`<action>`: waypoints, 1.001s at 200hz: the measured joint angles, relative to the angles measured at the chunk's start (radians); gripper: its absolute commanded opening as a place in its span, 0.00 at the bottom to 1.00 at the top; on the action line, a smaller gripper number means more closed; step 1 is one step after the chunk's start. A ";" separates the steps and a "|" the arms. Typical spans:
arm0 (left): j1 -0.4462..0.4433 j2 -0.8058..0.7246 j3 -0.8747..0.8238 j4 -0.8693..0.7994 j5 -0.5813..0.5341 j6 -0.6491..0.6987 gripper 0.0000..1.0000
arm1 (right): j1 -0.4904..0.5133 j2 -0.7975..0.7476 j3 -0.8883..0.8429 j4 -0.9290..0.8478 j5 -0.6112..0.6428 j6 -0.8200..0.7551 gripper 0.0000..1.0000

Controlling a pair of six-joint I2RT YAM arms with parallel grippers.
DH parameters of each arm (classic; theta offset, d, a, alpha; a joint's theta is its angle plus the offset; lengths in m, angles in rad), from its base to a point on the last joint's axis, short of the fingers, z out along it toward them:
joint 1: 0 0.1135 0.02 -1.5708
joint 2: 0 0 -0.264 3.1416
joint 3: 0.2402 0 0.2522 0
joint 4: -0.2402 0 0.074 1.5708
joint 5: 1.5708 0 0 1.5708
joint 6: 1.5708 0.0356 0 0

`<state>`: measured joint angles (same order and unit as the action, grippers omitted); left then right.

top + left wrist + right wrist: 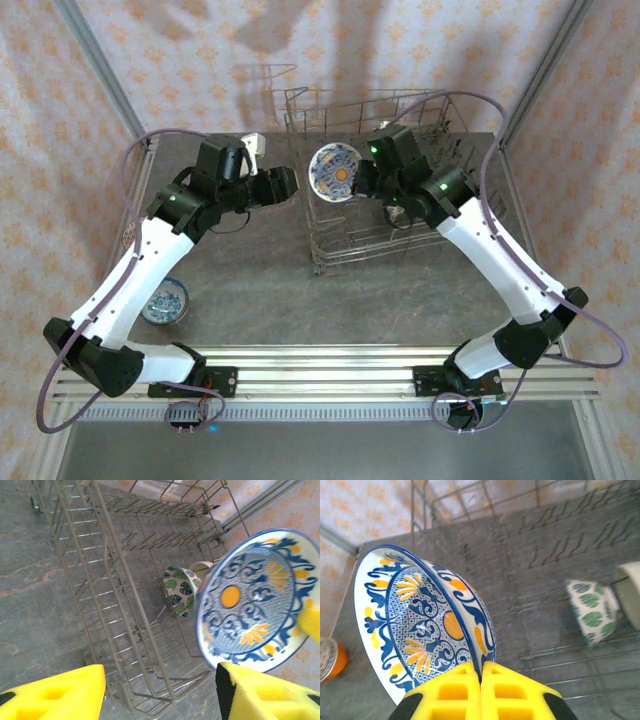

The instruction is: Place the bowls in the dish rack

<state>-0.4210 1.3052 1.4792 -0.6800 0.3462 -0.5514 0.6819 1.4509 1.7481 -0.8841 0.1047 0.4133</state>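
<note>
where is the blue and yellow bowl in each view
top external: the blue and yellow bowl is upper centre, over the left side of the dish rack.
left wrist: right half of the picture, its inside facing the camera, rack to its left.
right wrist: left and centre, its rim pinched in the right pincer at the bottom edge.
shared landmark: the dish rack's grey wires, next to or behind the bowl in all three.

Five bowls showing, blue-and-yellow bowl (335, 172), green-leaf bowl (181, 590), cream bowl (202, 566), blue bowl (165, 302), orange bowl (337, 662), one dish rack (345, 245) standing.
</note>
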 measured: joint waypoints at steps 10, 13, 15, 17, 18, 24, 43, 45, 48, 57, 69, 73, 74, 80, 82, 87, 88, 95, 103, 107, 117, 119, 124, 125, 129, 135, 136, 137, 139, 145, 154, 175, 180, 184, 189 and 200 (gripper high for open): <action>0.008 -0.010 -0.014 -0.002 -0.006 0.001 0.62 | 0.000 -0.011 0.000 -0.007 0.056 0.010 0.00; 0.011 -0.014 -0.020 -0.002 -0.006 0.001 0.62 | 0.000 -0.014 0.000 -0.010 0.076 0.014 0.00; 0.011 -0.017 -0.025 -0.003 -0.006 0.002 0.62 | 0.000 -0.016 0.000 -0.013 0.089 0.015 0.00; 0.011 -0.018 -0.029 -0.004 -0.007 0.002 0.62 | 0.000 -0.017 0.000 -0.014 0.098 0.017 0.00; 0.012 -0.021 -0.033 -0.004 -0.008 0.002 0.62 | 0.000 -0.018 0.000 -0.015 0.108 0.020 0.00; 0.018 -0.028 -0.049 -0.005 -0.010 0.002 0.62 | 0.000 -0.023 -0.002 -0.020 0.144 0.025 0.00; 0.027 -0.045 -0.111 -0.005 -0.010 0.002 0.62 | 0.000 -0.029 -0.004 -0.047 0.268 0.040 0.00; 0.029 -0.046 -0.120 -0.006 -0.010 0.002 0.62 | 0.000 -0.028 -0.004 -0.051 0.281 0.040 0.00; 0.029 -0.047 -0.130 -0.007 -0.010 0.002 0.62 | 0.000 -0.026 -0.004 -0.056 0.300 0.042 0.00; 0.031 -0.047 -0.162 -0.007 -0.009 0.002 0.62 | 0.000 -0.017 -0.002 -0.077 0.352 0.045 0.00; 0.031 -0.047 -0.202 -0.008 -0.005 0.002 0.62 | 0.000 0.014 0.012 -0.114 0.415 0.048 0.00; 0.031 -0.046 -0.217 -0.007 -0.004 0.002 0.62 | 0.001 0.030 0.020 -0.129 0.435 0.048 0.00; 0.031 -0.046 -0.219 -0.007 -0.003 0.002 0.62 | 0.001 0.032 0.021 -0.131 0.438 0.048 0.00; 0.031 -0.046 -0.237 -0.007 -0.001 0.002 0.62 | 0.002 0.058 0.032 -0.149 0.465 0.048 0.00; 0.031 -0.046 -0.243 -0.007 0.001 0.002 0.62 | 0.003 0.067 0.036 -0.154 0.475 0.048 0.00; 0.031 -0.046 -0.257 -0.007 0.005 0.002 0.62 | 0.005 0.091 0.045 -0.167 0.495 0.048 0.00; 0.031 -0.046 -0.259 -0.007 0.006 0.002 0.62 | 0.005 0.094 0.047 -0.169 0.498 0.048 0.00; 0.031 -0.044 -0.272 -0.007 0.011 0.002 0.62 | 0.010 0.130 0.059 -0.189 0.527 0.049 0.00; 0.031 -0.041 -0.285 -0.005 0.014 0.002 0.62 | 0.017 0.168 0.074 -0.212 0.556 0.051 0.00; 0.031 -0.039 -0.290 -0.002 0.015 0.002 0.62 | 0.021 0.186 0.079 -0.221 0.569 0.051 0.00; 0.033 -0.032 -0.303 0.003 0.018 0.002 0.62 | 0.034 0.230 0.097 -0.248 0.605 0.052 0.00; 0.034 -0.031 -0.305 0.005 0.019 0.002 0.62 | 0.037 0.240 0.100 -0.254 0.613 0.052 0.00; 0.035 -0.027 -0.311 0.007 0.023 0.002 0.62 | 0.043 0.258 0.107 -0.264 0.631 0.053 0.00; 0.035 -0.027 -0.312 0.007 0.023 0.002 0.62 | 0.045 0.264 0.109 -0.268 0.636 0.054 0.00; 0.037 -0.023 -0.317 0.011 0.025 0.002 0.62 | 0.051 0.277 0.117 -0.280 0.649 0.056 0.00; 0.040 -0.017 -0.322 0.016 0.029 0.002 0.62 | 0.058 0.299 0.132 -0.299 0.669 0.060 0.00; 0.042 -0.015 -0.323 0.016 0.031 0.002 0.62 | 0.059 0.304 0.135 -0.304 0.674 0.061 0.00; 0.042 -0.014 -0.324 0.017 0.031 0.002 0.62 | 0.060 0.307 0.137 -0.306 0.677 0.063 0.00; 0.043 -0.011 -0.326 0.018 0.034 0.002 0.62 | 0.062 0.315 0.143 -0.313 0.684 0.064 0.00; 0.044 -0.004 -0.329 0.019 0.038 0.002 0.62 | 0.068 0.333 0.157 -0.330 0.702 0.068 0.00; 0.048 0.008 -0.334 0.023 0.043 0.002 0.62 | 0.074 0.360 0.181 -0.359 0.728 0.080 0.00; 0.051 0.027 -0.344 0.031 0.054 0.002 0.62 | 0.084 0.398 0.221 -0.407 0.785 0.093 0.00; 0.051 0.032 -0.347 0.035 0.059 0.003 0.62 | 0.086 0.404 0.228 -0.418 0.798 0.094 0.00; 0.051 0.034 -0.349 0.039 0.062 0.003 0.62 | 0.087 0.407 0.233 -0.425 0.807 0.096 0.00; 0.051 0.039 -0.350 0.042 0.067 0.003 0.62 | 0.090 0.414 0.240 -0.436 0.819 0.100 0.00; 0.051 0.050 -0.351 0.045 0.072 0.003 0.62 | 0.097 0.430 0.258 -0.463 0.840 0.112 0.00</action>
<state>-0.3702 1.3552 1.1278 -0.6346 0.4179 -0.5488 0.7784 1.8812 2.0064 -1.3476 0.9447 0.5251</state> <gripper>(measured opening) 0.617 0.041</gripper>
